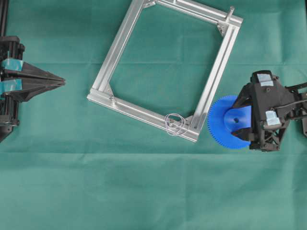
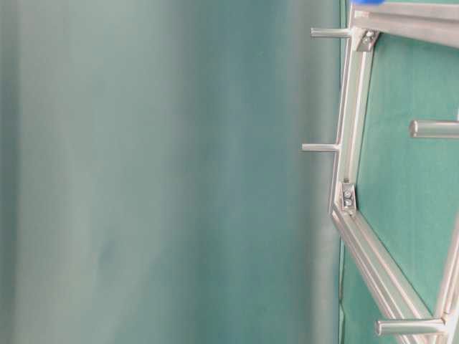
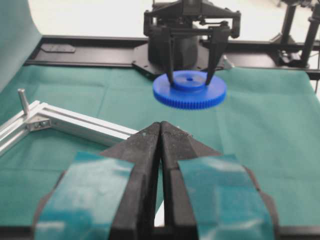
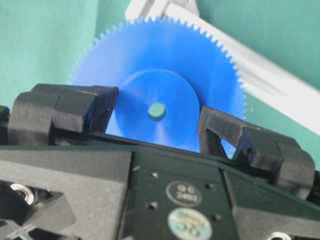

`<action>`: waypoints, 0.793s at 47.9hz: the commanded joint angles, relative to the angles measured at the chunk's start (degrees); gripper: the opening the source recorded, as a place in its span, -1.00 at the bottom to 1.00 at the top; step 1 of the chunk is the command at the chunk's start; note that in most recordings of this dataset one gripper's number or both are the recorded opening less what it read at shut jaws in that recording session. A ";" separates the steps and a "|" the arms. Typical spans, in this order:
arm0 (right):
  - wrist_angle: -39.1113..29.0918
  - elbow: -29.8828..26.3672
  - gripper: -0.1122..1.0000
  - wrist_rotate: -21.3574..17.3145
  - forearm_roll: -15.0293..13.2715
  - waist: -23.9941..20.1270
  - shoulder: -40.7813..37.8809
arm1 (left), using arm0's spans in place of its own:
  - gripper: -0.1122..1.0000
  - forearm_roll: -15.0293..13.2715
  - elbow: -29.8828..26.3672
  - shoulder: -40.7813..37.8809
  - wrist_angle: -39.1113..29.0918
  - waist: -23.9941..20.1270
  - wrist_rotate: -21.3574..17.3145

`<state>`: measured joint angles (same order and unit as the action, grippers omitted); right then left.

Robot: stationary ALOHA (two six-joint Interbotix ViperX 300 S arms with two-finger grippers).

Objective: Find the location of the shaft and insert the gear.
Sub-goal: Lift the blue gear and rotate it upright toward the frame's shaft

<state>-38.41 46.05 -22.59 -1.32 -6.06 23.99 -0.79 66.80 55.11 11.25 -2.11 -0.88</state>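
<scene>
The blue gear point(image 1: 219, 125) hangs level above the green cloth, just right of the aluminium frame's near right corner. My right gripper point(image 1: 238, 120) is shut on its raised hub, one finger on each side, as the left wrist view shows point(image 3: 190, 80). In the right wrist view the gear point(image 4: 165, 50) fills the middle, its centre hole open. The shaft point(image 1: 175, 123), ringed by loose wire loops, stands on the frame's bottom rail, left of the gear. My left gripper point(image 1: 62, 82) is shut and empty at the far left, its tips point(image 3: 161, 125) pointing toward the gear point(image 3: 190, 95).
The square aluminium frame point(image 1: 115, 48) lies tilted on the cloth. A bare pin point(image 1: 231, 10) stands at its top right corner. The table-level view shows the frame point(image 2: 351, 122) on edge with several pins sticking out.
</scene>
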 commanded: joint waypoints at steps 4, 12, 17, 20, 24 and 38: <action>2.11 -5.27 0.44 0.00 -0.18 -0.09 -3.16 | -0.78 -0.09 -1.76 -0.62 0.53 -0.18 0.09; 1.49 -11.16 0.44 0.18 -0.79 -0.09 -9.84 | -0.78 -0.09 -1.76 -0.62 0.53 -0.18 0.18; -0.18 -15.56 0.44 0.26 -1.05 -0.09 -13.80 | -0.78 -0.09 -1.76 -0.62 0.53 -0.18 0.26; -1.23 -17.75 0.44 0.26 -1.23 0.00 -15.73 | -0.78 -0.09 -1.85 -0.62 0.44 -0.26 0.26; -2.20 -20.21 0.44 0.26 -1.58 0.00 -17.67 | -0.78 -0.18 -2.02 -0.62 0.35 -0.18 0.26; -3.96 -25.58 0.44 0.09 -1.93 1.41 -22.15 | -0.78 -0.18 -2.29 -0.62 -0.70 -0.18 0.26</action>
<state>-42.10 22.85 -22.41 -3.08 -5.19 1.67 -0.88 66.01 55.11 10.63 -2.11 -0.70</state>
